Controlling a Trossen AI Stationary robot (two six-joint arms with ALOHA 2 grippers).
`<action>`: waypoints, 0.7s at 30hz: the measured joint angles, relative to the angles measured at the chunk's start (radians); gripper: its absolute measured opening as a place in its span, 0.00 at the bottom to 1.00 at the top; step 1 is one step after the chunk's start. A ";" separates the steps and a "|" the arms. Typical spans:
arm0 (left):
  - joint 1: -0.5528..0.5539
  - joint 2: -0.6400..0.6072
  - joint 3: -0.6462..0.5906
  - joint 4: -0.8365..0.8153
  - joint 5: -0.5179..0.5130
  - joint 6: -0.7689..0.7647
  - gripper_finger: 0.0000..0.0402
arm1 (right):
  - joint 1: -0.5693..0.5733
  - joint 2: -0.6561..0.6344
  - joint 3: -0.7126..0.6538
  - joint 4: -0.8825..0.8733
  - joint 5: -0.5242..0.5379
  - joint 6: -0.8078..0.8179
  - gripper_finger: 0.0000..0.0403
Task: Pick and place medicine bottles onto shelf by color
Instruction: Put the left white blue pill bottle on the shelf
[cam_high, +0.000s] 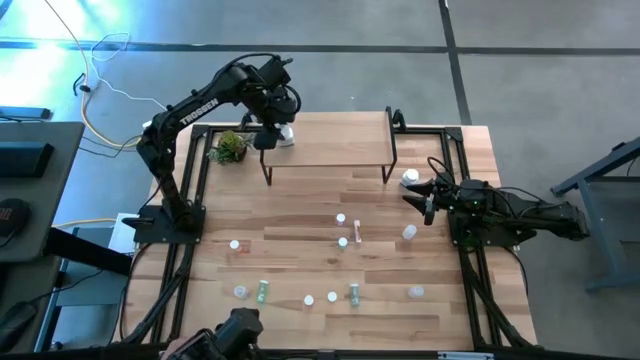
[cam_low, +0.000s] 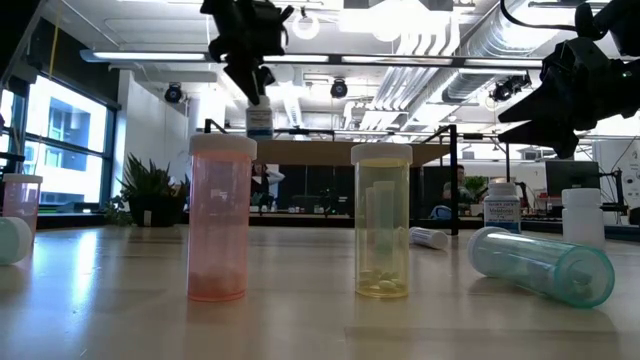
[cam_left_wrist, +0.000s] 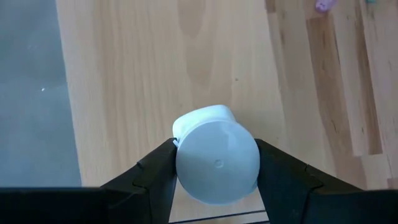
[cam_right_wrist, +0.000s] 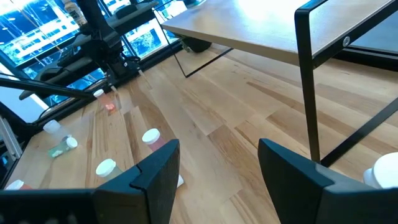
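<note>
My left gripper (cam_high: 277, 131) is over the left end of the shelf (cam_high: 335, 150), a light-wood board on black legs, and is shut on a white medicine bottle (cam_left_wrist: 216, 163). In the low view that bottle (cam_low: 259, 122) shows a white cap and a blue label, upright at the board's height. My right gripper (cam_high: 412, 192) hovers open near the table's right side, in front of the shelf's right leg, next to a white jar (cam_high: 410, 177). Several small bottles stand or lie on the table (cam_high: 300, 215), among them a pink one (cam_high: 356, 233) and green ones (cam_high: 262, 290). My left gripper pinches the white bottle at its round white cap (cam_left_wrist: 186, 165) between the two fingers (cam_left_wrist: 152, 171), coming from above and pointing down. The bottle is upright below the fingers. Whether its base rests on the shelf board, I cannot tell.
A small green plant (cam_high: 229, 147) sits on the table just left of the shelf. In the low view a pink vial (cam_low: 219, 220) and a yellow vial (cam_low: 381, 225) stand close to the camera, and a green one (cam_low: 545, 265) lies on its side.
</note>
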 joint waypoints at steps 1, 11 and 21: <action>0.000 0.000 0.000 0.000 0.000 0.000 0.45 | 0.000 0.000 0.000 0.000 0.000 0.000 0.52; -0.006 0.000 0.000 0.004 0.033 -0.008 0.44 | 0.000 0.000 0.000 0.000 0.000 0.000 0.52; -0.016 0.040 0.002 0.007 0.031 -0.061 0.46 | 0.000 0.000 0.000 0.000 0.000 0.000 0.52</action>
